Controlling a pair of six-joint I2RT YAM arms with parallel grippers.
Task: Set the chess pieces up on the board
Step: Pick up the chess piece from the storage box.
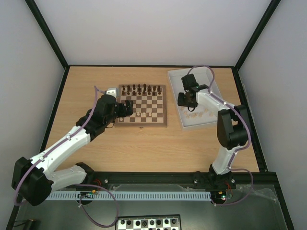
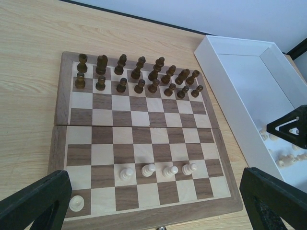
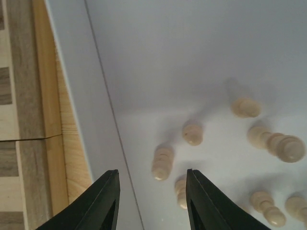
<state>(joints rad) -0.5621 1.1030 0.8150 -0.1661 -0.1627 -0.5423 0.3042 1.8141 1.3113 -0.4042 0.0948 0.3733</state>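
I see table (image 1: pixel 144 148) of light wood, fine grain | walls (image 1: pixel 144 28) plain white on three sides | black frame posts (image 1: pixel 48 33) up the corners | dark surface (image 1: pixel 53 215) below my near edge | light soft, even

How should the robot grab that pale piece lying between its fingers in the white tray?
Likely across its narrow waist, from straight above. The piece lies on its side in the tray, lengthwise between the right fingers, so they would close on its slim sides, not its ends.
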